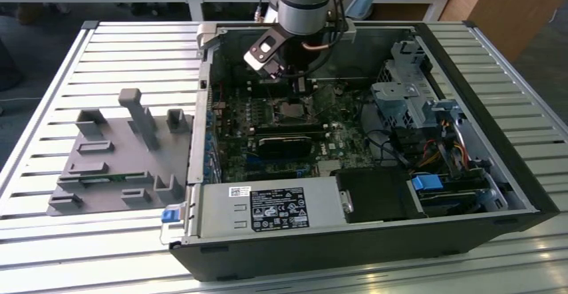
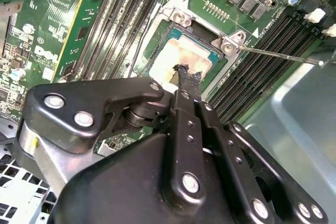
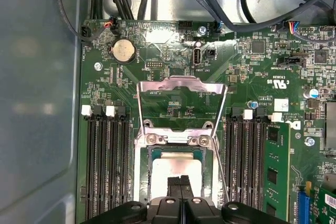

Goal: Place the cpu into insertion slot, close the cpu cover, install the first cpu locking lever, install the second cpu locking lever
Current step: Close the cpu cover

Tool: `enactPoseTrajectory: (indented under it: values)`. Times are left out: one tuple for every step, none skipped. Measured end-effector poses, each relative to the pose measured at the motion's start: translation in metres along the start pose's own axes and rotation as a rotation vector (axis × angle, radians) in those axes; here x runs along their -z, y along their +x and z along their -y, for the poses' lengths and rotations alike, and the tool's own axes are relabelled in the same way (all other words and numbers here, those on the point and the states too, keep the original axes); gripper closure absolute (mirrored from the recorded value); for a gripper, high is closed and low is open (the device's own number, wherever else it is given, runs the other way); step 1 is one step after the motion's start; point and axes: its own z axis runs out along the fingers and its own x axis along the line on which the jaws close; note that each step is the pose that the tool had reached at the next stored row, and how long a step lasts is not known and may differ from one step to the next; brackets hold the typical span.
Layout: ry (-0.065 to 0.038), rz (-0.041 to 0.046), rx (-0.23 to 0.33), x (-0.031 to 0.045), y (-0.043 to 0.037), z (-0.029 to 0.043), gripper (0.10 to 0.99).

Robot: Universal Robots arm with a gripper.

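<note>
First wrist view: gripper (image 3: pixel 180 183) pinched narrow and holding nothing, tip at the cpu (image 3: pixel 176 162) seated in the insertion slot (image 3: pixel 140 171); cpu cover (image 3: pixel 181 82) stands raised just beyond, thin locking lever (image 3: pixel 220 169) close beside, memory slots (image 3: pixel 107 166) flanking, chassis wall (image 3: pixel 37 103) farther off.

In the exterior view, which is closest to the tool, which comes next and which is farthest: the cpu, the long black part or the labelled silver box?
1. The cpu, just beneath the tool.
2. The long black part, mid-board.
3. The labelled silver box, at the case's front edge.
</note>
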Motion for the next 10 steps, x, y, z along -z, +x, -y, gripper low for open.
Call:
enactPoseTrajectory:
  values:
    - [0.0,0.0,0.0,0.0004,0.0,0.0,0.98]
    - [0.0,-0.0001,0.0,0.0009,0.0,0.0,0.98]
    - [0.0,0.0,0.0,0.0013,0.0,0.0,0.98]
    - [0.0,0.0,0.0,0.0019,0.0,0.0,0.98]
    - [0.0,0.0,0.0,0.0026,0.0,0.0,0.98]
    - [0.0,-0.0001,0.0,0.0034,0.0001,-0.0001,0.98]
    - [0.0,0.0,0.0,0.0043,0.0001,-0.0001,0.98]
    - [0.0,-0.0001,0.0,0.0052,0.0001,-0.0001,0.98]
    - [0.0,-0.0001,0.0,0.006,0.0001,-0.0001,0.98]
    - [0.0,0.0,0.0,0.0068,0.0001,-0.0001,0.98]
